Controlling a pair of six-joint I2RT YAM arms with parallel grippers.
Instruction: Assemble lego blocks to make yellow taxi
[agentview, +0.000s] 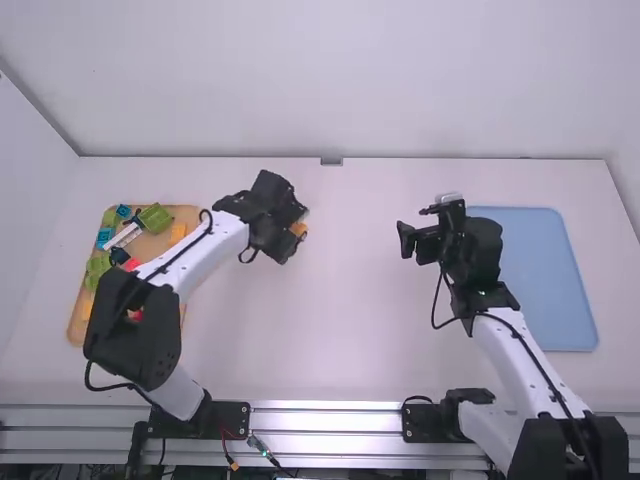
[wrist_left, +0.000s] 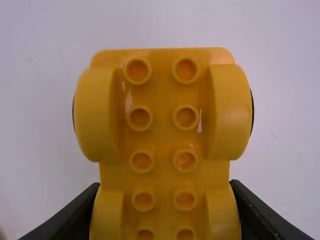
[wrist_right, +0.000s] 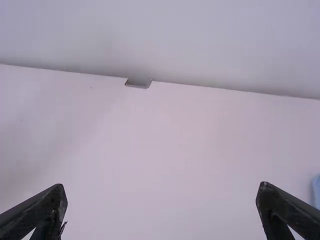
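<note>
Left of the table's middle, my left gripper (agentview: 296, 232) is at a yellow car base (agentview: 299, 228). In the left wrist view the yellow car base (wrist_left: 163, 130), with studs and wheel arches, lies between the two fingers of my left gripper (wrist_left: 165, 215), which is shut on its sides. My right gripper (agentview: 420, 228) stands over the table right of the middle. In the right wrist view my right gripper (wrist_right: 162, 207) has its fingers wide apart with nothing between them.
A wooden tray (agentview: 75, 325) at the far left holds several loose blocks, among them a green block (agentview: 155, 218) and a blue block (agentview: 104, 237); the left arm passes over it. A blue tray (agentview: 545, 270) lies at the right, beside the right arm.
</note>
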